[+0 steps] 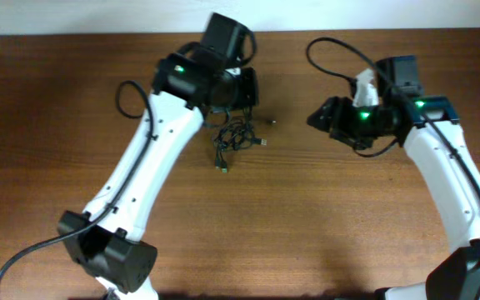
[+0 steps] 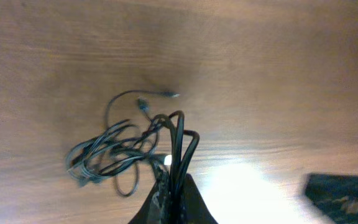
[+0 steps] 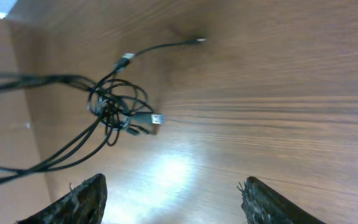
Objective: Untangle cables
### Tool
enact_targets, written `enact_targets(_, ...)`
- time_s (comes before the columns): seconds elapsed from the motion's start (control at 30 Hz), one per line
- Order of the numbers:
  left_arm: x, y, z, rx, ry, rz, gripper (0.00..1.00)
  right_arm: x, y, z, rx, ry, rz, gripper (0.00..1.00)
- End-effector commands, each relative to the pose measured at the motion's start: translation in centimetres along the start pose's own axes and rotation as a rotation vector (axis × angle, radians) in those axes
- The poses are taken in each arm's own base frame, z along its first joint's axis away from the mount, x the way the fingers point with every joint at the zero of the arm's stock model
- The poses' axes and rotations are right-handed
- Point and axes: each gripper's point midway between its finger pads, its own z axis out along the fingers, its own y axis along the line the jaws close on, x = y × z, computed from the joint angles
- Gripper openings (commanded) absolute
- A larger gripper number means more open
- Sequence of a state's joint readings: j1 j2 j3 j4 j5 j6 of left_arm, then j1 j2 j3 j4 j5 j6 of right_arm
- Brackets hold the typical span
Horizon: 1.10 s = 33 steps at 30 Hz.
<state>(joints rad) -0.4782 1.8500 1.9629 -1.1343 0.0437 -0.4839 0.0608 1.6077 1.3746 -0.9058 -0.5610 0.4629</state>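
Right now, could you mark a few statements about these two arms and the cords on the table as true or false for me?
1. The left gripper is pinching part of the cables. True.
2. The right gripper is holding a cord too. False: its fingers are spread open and empty, apart from the cables.
3. The cables lie in separate straight lines. False: they are bunched in a tangle, with one plug end trailing out.
4. The table is brown wood. True.
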Motion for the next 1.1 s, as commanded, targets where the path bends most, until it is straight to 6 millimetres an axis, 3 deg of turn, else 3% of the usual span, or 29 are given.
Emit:
enact_targets(0.0, 2.6, -0.4, 4.7, -0.13, 0.091, 0.197, 0.57, -1.0, -1.9, -1.1, 0.03, -0.024, 0.014, 0.7)
enact_targets(0.03, 4.3, -0.7, 6.6, -0.15, 0.156, 0.222, 0.99, -1.0, -2.5, -1.4, 0.037, -0.021, 0.017, 0.7)
enact_targets(0.1, 5.6, -0.8, 7.9, -0.161, 0.213, 0.313, 0.99, -1.1, -2.9, -1.7, 0.043, -0.022, 0.029, 0.7)
enact_targets(0.17, 4.7, -0.6, 7.1, -0.173, 0.182, 0.361, 0.99, -1.1, -2.9, -1.6, 0.043, -0.022, 0.028, 0.7)
enact_targets(0.27, 1.9, -1.1, 3.3, -0.121, 0.089, 0.405, 0.99, -1.1, -2.9, -1.6, 0.043, -0.022, 0.029, 0.7)
enact_targets(0.37, -0.6, 0.1, -1.1, -0.108, -0.014, 0.362, 0.99, -1.1, -2.9, -1.6, 0.044, -0.022, 0.028, 0.7)
enact_targets(0.4, -1.1, 1.0, -2.0, -0.098, -0.024, 0.335, 0.99, -1.1, -2.9, -1.6, 0.044, -0.022, 0.02, 0.7)
enact_targets(0.47, -1.5, 2.7, -2.0, -0.069, 0.0, 0.278, 0.99, -1.1, -3.0, -1.6, 0.047, -0.02, 0.007, 0.7)
enact_targets(0.57, -1.0, 6.4, 0.3, 0.031, 0.111, 0.203, 0.91, -1.0, -3.0, -1.6, 0.049, -0.017, 0.006, 0.7)
enact_targets(0.63, 0.7, 9.3, 3.6, 0.054, 0.222, 0.137, 0.85, -1.0, -3.1, -1.7, 0.054, -0.018, 0.006, 0.7)
enact_targets(0.7, 2.3, 10.9, 6.8, 0.065, 0.304, 0.112, 0.83, -1.0, -3.1, -1.7, 0.056, -0.019, 0.006, 0.7)
enact_targets(0.77, 3.6, 10.0, 10.0, 0.163, 0.361, 0.13, 0.79, -1.0, -3.1, -1.7, 0.056, -0.02, 0.006, 0.7)
enact_targets(0.9, 5.7, 10.2, 15.2, 0.166, 0.447, 0.126, 0.72, -1.1, -3.2, -1.7, 0.06, -0.022, 0.006, 0.7)
enact_targets(0.97, 6.0, 10.7, 16.8, 0.16, 0.453, 0.124, 0.63, -1.1, -3.4, -1.7, 0.073, -0.026, 0.006, 0.71)
enact_targets(1.07, 6.0, 11.9, 17.7, 0.096, 0.45, 0.131, 0.56, -1.1, -3.4, -1.7, 0.073, -0.026, 0.006, 0.71)
